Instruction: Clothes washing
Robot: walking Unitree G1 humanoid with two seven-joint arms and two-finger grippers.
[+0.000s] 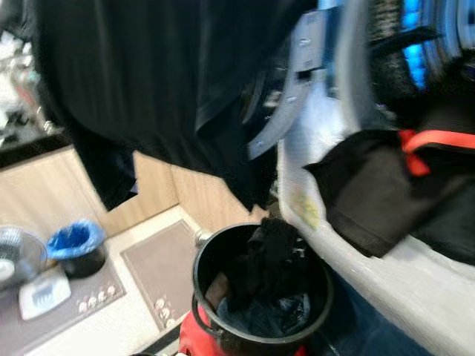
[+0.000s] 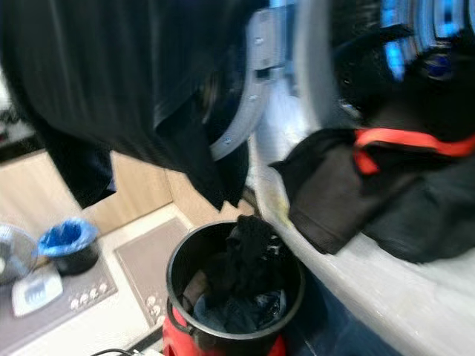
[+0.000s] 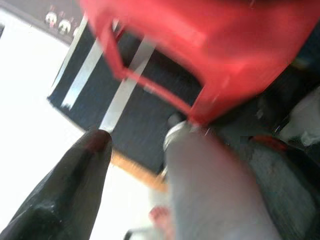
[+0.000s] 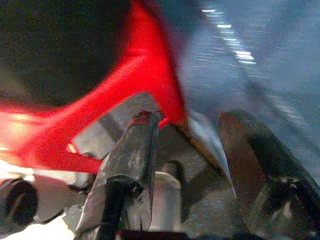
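Observation:
A large black garment hangs across the upper left, in front of the grey washer door; what holds it up is hidden. More dark clothes with a red strap spill over the rim of the washer opening on the right. Below, a black bucket holds dark laundry and stands on a red stool. My left gripper hangs low beside the red stool. My right gripper is open, with nothing between its fingers, close under the stool's red frame.
A blue-lined bin and a small desk fan sit on grey mats at the lower left. Wooden cabinet fronts stand behind them. The washer's white front runs down the right side.

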